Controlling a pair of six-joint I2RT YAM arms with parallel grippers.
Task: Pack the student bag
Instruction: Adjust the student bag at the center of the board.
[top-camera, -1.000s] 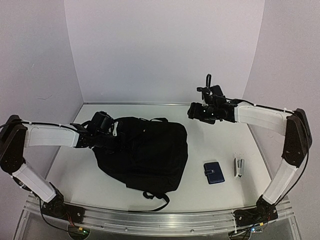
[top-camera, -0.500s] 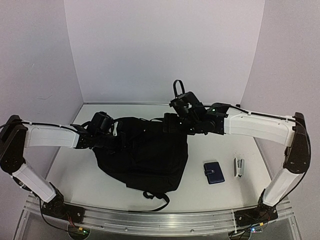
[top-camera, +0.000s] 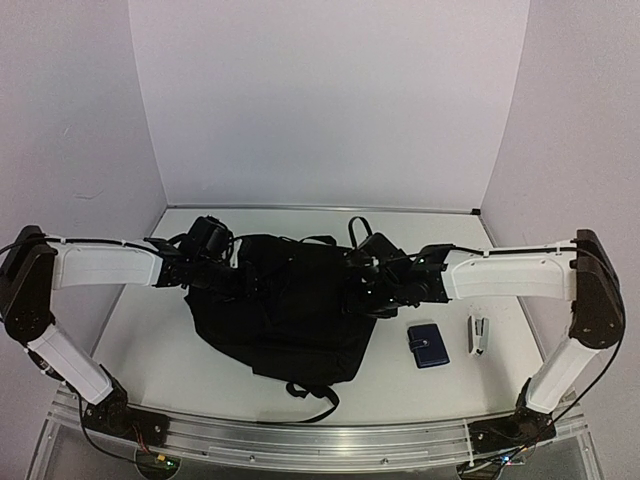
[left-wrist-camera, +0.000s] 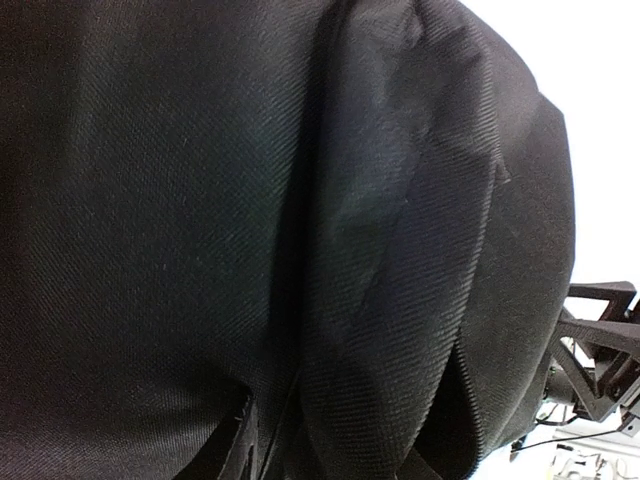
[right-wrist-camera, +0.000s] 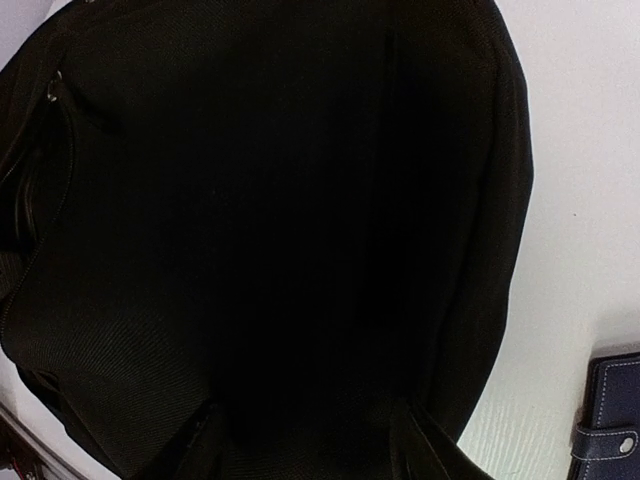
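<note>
The student bag (top-camera: 290, 310), a large black backpack, lies flat in the middle of the table, a loose strap toward the front. My left gripper (top-camera: 250, 282) is on the bag's upper left part. In the left wrist view black fabric (left-wrist-camera: 250, 220) fills the frame, and a raised fold runs up from between the fingers (left-wrist-camera: 236, 450), and the gripper is opening around that fold. My right gripper (top-camera: 353, 290) is low over the bag's right edge. Its fingers (right-wrist-camera: 208, 440) stand apart over the dark fabric (right-wrist-camera: 280, 200), open and empty.
A small dark-blue wallet (top-camera: 428, 345) lies on the white table right of the bag and shows in the right wrist view (right-wrist-camera: 612, 420). A grey stapler (top-camera: 479, 335) lies further right. White walls close the back and sides.
My right arm has swung from high at the back right down and left onto the bag's right side. My left gripper has stayed almost still on the bag.
</note>
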